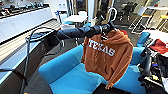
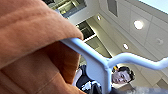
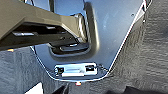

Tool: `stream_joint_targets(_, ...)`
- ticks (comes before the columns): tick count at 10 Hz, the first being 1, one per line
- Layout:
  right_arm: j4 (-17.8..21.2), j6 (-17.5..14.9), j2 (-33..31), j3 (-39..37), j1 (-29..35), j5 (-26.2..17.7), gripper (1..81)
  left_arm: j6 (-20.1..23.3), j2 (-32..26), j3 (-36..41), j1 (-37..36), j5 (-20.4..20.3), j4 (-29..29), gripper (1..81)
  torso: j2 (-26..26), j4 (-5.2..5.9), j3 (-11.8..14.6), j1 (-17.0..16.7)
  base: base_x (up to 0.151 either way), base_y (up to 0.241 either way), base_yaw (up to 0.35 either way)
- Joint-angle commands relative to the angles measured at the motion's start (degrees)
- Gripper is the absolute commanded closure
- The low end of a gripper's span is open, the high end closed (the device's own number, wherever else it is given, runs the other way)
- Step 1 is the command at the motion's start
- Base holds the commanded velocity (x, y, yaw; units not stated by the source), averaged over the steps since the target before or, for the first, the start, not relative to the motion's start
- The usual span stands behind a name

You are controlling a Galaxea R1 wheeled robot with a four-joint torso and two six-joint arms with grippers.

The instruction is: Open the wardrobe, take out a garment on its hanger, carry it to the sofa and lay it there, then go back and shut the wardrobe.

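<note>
The left claw (image 1: 107, 28) is gripping, it seems, the hanger (image 1: 112, 15) near its hook, dangling the orange garment (image 1: 107, 56) above the blue sofa (image 1: 67, 75); the right claw's state is unclear.

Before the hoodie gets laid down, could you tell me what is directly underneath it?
Below the hanging orange hoodie is the blue sofa, its seat cushion bare where it shows. The seat and backrest behind the hoodie are covered by it.
</note>
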Motion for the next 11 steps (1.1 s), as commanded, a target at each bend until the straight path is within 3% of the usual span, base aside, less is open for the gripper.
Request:
stream_joint_targets(1, 0.37, -0.21, 0.08, 0.12, -0.55, -4.30, 1.0, -0.24, 4.06, -6.91, -12.64, -1.23, 1.24, 81.1, 0.00, 0.00, 0.00, 0.00, 0.000, 0.000, 0.000)
stream_joint_targets(3, 0.46, -0.21, 0.08, 0.12, -0.64, -4.22, 1.0, -0.16, 5.30, -10.09, -12.29, -0.26, 1.50, 81.1, 0.00, 0.00, 0.00, 0.02, 0.000, 0.000, 0.000)
stream_joint_targets(4, 0.38, -0.21, 0.17, 0.12, -0.55, -4.13, 1.0, -0.15, 5.65, -11.06, -12.20, 1.40, 1.85, 81.1, 0.00, 2.01, 0.00, 0.02, 0.000, 0.000, 0.000)
stream_joint_targets(7, 0.28, -0.21, 0.26, 0.12, -0.72, -4.13, 1.0, -0.15, 6.09, -15.28, -10.00, 3.87, 3.61, 81.1, 0.02, 5.04, -0.02, 0.02, 0.000, 0.000, 0.000)
stream_joint_targets(8, 0.20, -0.21, 0.26, 0.12, -0.81, -4.04, 1.0, -0.15, 5.56, -15.98, -9.12, 4.23, 4.32, 81.1, 0.02, 6.60, -0.02, 0.02, 0.000, 0.000, 0.000)
stream_joint_targets(9, 0.37, -0.21, 0.18, 0.12, -0.90, -3.95, 1.0, -0.07, 4.86, -15.72, -8.25, 4.23, 4.49, 81.1, 0.02, 4.50, -0.02, 0.02, 0.000, 0.000, 0.000)
stream_joint_targets(11, 0.20, -0.21, 0.43, 0.11, -0.82, -3.95, 1.0, -0.06, 4.86, -16.86, -4.30, 4.31, 6.86, 81.1, 0.02, 6.71, -0.02, 0.02, 0.000, 0.000, 0.000)
